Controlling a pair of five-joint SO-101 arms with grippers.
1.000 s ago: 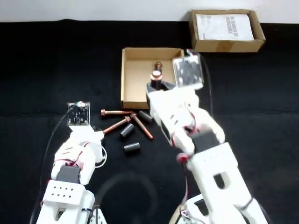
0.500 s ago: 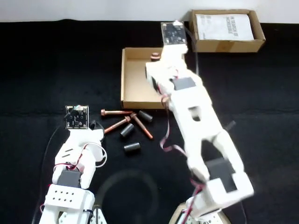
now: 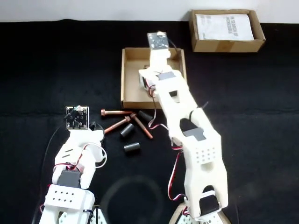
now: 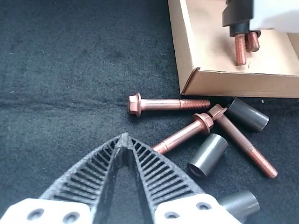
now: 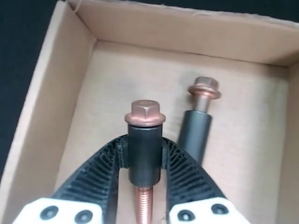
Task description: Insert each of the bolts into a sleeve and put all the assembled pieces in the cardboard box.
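Note:
My right gripper (image 5: 144,143) is shut on a dark sleeve with a copper bolt through it (image 5: 144,154), held just above the floor of the cardboard box (image 5: 112,88). Beside it in the box lies another assembled piece (image 5: 198,126). My left gripper (image 4: 124,138) is shut and empty over the black mat, short of three loose bolts (image 4: 168,104) (image 4: 182,134) (image 4: 243,142) and three loose sleeves (image 4: 247,114) (image 4: 208,155) (image 4: 238,205). In the high view these bolts (image 3: 117,112) and sleeves (image 3: 127,130) lie in front of the box (image 3: 128,79).
A second cardboard box (image 3: 226,44) with a printed sheet in it stands at the back right. The right arm (image 3: 187,126) stretches across the middle of the mat to the box. Black mat lies open on the far left and right.
The right arm has stretched out and swung its wrist farther over the box, carrying the sleeved bolt down inside it. The left arm has barely shifted.

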